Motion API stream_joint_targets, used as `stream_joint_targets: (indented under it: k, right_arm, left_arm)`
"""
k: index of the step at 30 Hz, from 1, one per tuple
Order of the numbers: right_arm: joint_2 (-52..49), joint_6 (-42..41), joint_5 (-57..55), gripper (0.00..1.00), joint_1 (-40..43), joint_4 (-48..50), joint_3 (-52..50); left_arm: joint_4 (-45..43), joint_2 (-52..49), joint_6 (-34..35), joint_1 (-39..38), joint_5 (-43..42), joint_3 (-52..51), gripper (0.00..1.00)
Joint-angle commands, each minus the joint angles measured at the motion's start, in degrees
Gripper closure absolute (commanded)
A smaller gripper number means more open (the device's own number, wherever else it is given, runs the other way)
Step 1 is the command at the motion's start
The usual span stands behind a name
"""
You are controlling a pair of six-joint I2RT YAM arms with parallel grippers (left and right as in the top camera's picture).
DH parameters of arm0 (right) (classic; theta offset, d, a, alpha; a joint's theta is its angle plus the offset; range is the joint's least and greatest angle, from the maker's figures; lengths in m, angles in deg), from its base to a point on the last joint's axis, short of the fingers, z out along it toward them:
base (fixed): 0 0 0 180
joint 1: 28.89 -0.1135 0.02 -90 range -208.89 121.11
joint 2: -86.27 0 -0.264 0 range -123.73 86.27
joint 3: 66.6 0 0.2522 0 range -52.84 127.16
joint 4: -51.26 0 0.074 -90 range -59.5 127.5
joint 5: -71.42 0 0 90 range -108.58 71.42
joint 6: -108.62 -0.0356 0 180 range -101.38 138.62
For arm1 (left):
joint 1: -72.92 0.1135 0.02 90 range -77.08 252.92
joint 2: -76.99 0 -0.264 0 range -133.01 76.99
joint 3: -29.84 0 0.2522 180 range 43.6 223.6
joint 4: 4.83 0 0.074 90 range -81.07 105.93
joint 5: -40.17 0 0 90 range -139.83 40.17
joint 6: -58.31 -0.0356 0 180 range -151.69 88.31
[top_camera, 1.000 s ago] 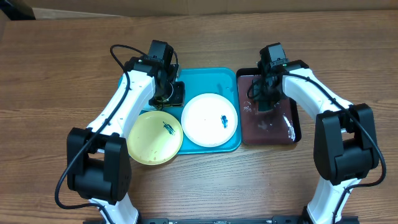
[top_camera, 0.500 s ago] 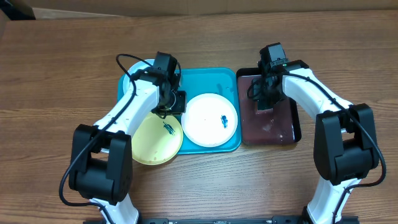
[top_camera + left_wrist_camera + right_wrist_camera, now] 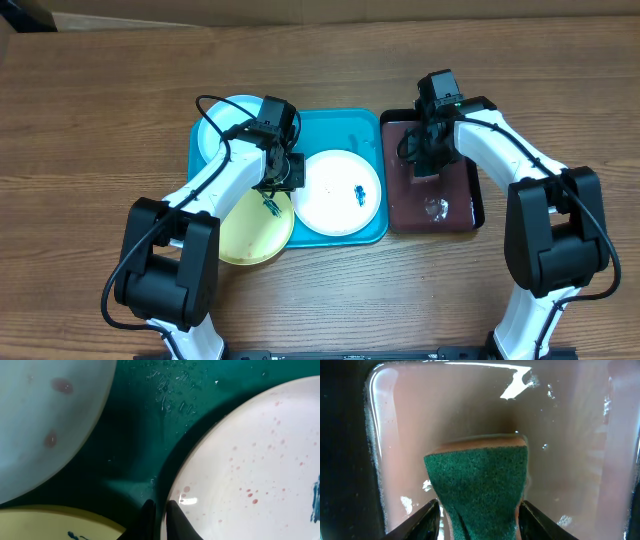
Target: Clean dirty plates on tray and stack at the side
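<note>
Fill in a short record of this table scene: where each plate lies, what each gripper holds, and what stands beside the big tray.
Pale blue round plastic plate: in the large turquoise plastic tray, far left corner.
White round plastic plate: mid-tray, with a blue smudge.
Yellow-green round plastic plate: overhanging the tray's near left corner, smudged.
Left gripper: closed on the white plate's left rim.
Right gripper: has let go of a green sponge in the smaller black tray.
Black tray: right of the turquoise tray, wet.

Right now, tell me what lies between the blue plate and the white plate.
Wet tray floor, plus the left gripper at the white plate's rim facing the blue plate. Both left wrist and overhead views show it.
</note>
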Motion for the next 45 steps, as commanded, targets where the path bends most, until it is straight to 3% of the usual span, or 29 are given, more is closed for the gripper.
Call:
stream_joint_targets:
  k: [1,12,15,17,26,35,39,45]
  right_arm:
    - [-0.2,-0.3,-0.2,0.48,0.4,0.2,-0.2]
    - [-0.1,0.3,-1.1,0.46,0.4,-2.0,1.7]
    - [-0.1,0.3,-1.1,0.28,0.4,-3.4,3.3]
    - [-0.1,0.3,-2.0,0.15,0.4,-3.5,3.5]
    - [0.2,0.3,-3.4,0.00,1.3,-7.9,8.7]
    - [0.2,0.3,-3.4,0.00,1.3,-8.6,9.5]
    - [0.2,0.3,-3.4,0.00,1.3,-8.6,9.5]
    - [0.2,0.3,-3.4,0.00,1.3,-8.6,9.5]
  left_arm:
    - [-0.5,-0.5,0.8,-0.2,1.2,-0.6,0.89]
    - [-0.9,-0.9,0.8,-0.4,1.3,-1.0,0.81]
    - [-1.4,-1.4,0.8,-0.5,1.3,-1.0,0.82]
    - [-2.1,-1.6,0.8,-0.5,1.3,-1.0,0.95]
    - [-5.1,-1.6,0.8,0.5,1.8,-0.4,0.96]
    - [-4.2,-1.6,-1.4,1.2,1.9,2.5,0.93]
    - [-3.6,-1.6,-1.0,1.1,1.5,2.9,0.76]
    - [0.6,-1.6,0.8,0.0,1.8,2.8,0.81]
